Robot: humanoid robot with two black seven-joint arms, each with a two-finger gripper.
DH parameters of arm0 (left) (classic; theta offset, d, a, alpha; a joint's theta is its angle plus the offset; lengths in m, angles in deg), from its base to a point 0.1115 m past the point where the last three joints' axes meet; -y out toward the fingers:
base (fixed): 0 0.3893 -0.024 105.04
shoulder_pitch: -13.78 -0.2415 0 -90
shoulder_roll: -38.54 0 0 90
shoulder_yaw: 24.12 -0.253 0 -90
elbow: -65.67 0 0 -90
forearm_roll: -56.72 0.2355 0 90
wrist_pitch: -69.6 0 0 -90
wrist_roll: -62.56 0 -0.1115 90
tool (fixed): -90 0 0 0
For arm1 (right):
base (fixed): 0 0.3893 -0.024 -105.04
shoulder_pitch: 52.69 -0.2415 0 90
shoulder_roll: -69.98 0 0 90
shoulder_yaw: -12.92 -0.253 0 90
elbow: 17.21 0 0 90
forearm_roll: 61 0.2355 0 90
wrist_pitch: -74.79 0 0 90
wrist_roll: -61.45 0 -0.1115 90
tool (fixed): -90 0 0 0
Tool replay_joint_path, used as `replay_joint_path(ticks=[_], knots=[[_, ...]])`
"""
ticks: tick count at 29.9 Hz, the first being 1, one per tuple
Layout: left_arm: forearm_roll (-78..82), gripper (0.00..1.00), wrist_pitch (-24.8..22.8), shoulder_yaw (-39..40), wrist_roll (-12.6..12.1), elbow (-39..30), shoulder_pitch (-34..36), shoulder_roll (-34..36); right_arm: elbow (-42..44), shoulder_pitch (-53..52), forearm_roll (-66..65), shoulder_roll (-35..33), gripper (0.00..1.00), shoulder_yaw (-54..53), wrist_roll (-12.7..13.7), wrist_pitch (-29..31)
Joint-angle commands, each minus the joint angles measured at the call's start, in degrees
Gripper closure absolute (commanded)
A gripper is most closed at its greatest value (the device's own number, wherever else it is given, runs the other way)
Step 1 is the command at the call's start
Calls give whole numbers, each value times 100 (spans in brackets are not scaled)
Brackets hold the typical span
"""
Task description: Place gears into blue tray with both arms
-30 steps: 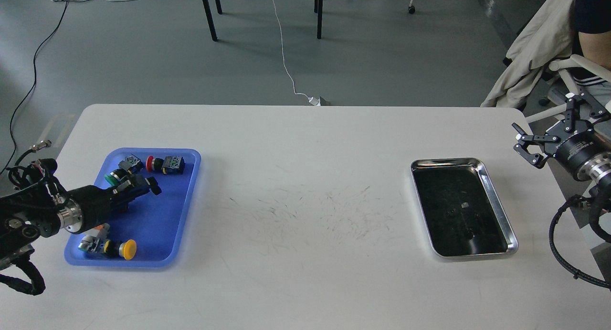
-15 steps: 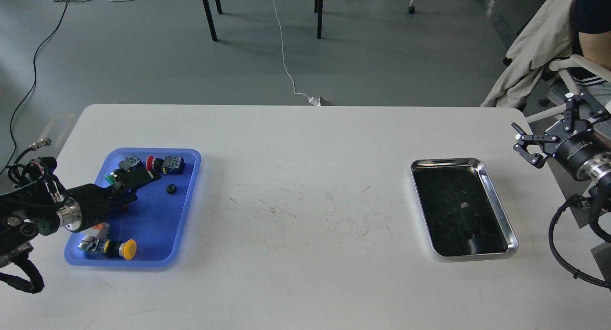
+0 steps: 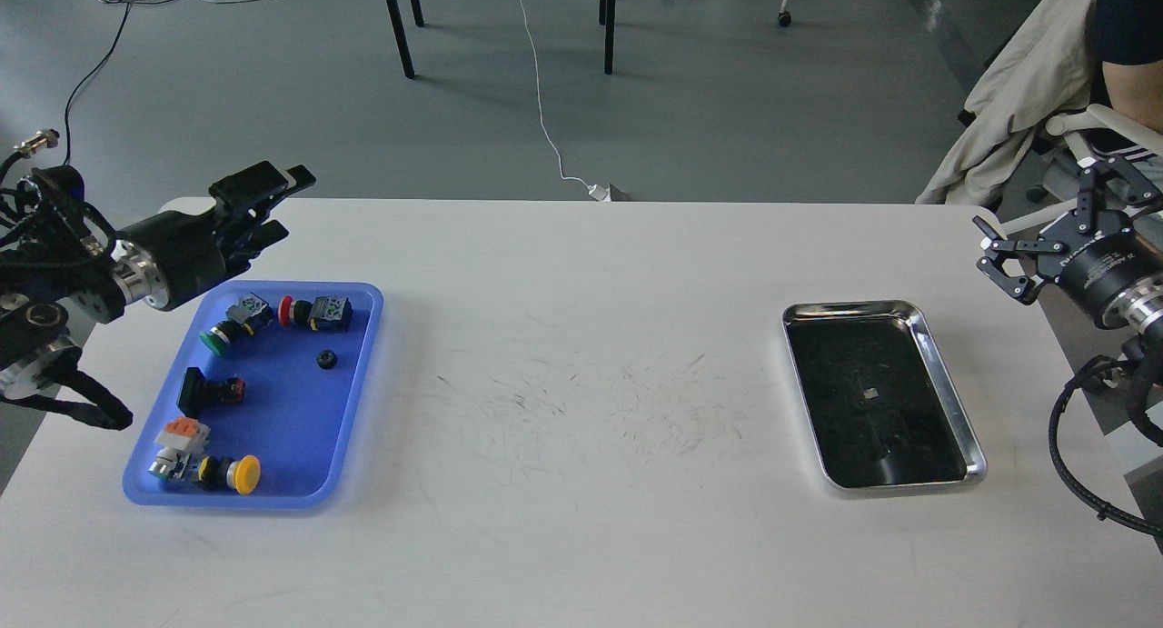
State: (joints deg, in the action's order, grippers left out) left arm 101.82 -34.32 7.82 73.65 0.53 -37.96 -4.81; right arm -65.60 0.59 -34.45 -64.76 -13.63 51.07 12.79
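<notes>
One small black gear (image 3: 326, 359) lies in the blue tray (image 3: 293, 433), in its upper right part, apart from the push buttons. My left gripper (image 3: 283, 204) hangs above the table's far left corner, behind the tray's far rim, open and empty. At the table's right edge, beyond the steel tray, my right gripper (image 3: 1036, 221) is raised with its fingers spread open and nothing between them.
Several push buttons lie in the blue tray: green (image 3: 216, 339), red (image 3: 311, 312), a black one (image 3: 207, 392), yellow (image 3: 229, 473). A shiny steel tray (image 3: 956, 408) with a dark bottom sits at the right. A chair with a seated person stands off the right edge.
My left gripper let the gear go in the blue tray, then rose and drew back past the tray's far rim. The right gripper shifted up slightly.
</notes>
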Motion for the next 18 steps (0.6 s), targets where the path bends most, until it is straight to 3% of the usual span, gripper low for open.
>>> replay_joint_path(ticks=[1, 4, 8, 15, 18], knots=[[-580, 0, 239, 277, -186, 80, 340, -567, -30, -19, -9, -35, 2, -78, 10, 0], [-985, 0, 556, 689, -177, 378, 384, -1121, -91, -115, -35, -105, 2, -61, 18, 0], [-1407, 0, 609, 1191, -177, 879, 402, -1702, -504, -335, -622, -421, 2, -61, 36, 0], [-2040, 0, 609, 1324, -133, 1556, 551, -2081, -2032, -1248, -2941, -1142, 2, 18, 141, 0], [-2190, 0, 583, 1315, -133, 1592, 569, -2072, -2770, -1845, -4311, -1344, 2, 438, 404, 0]])
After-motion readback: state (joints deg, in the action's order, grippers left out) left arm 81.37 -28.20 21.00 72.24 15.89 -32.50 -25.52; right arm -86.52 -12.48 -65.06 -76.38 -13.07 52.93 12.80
